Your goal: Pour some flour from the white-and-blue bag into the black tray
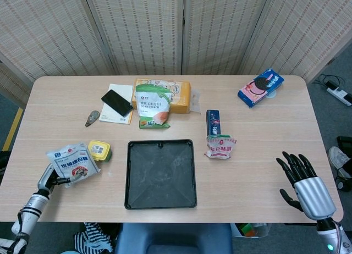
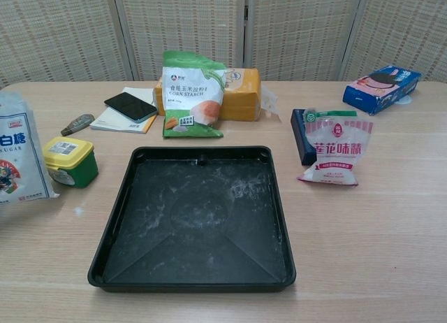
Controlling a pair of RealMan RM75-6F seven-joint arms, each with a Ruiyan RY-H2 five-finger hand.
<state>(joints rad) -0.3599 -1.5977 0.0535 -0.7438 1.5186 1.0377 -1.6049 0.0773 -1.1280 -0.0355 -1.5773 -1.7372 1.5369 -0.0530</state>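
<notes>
Head view: your left hand (image 1: 48,180) grips the white-and-blue bag (image 1: 71,165) at the lower left of the frame, bag just beside the yellow tub (image 1: 99,150) and left of the black tray (image 1: 160,174). Your right hand (image 1: 303,181), lower right, is released, fingers spread, holding nothing.

Chest view: bag at the far left edge (cropped, upright as far as shown), left hand hidden. Tray at centre carries only a faint white dusting, no heap. Judgement: bag grasped, pour not yet made; carry over the tray and tipping remain.
</notes>
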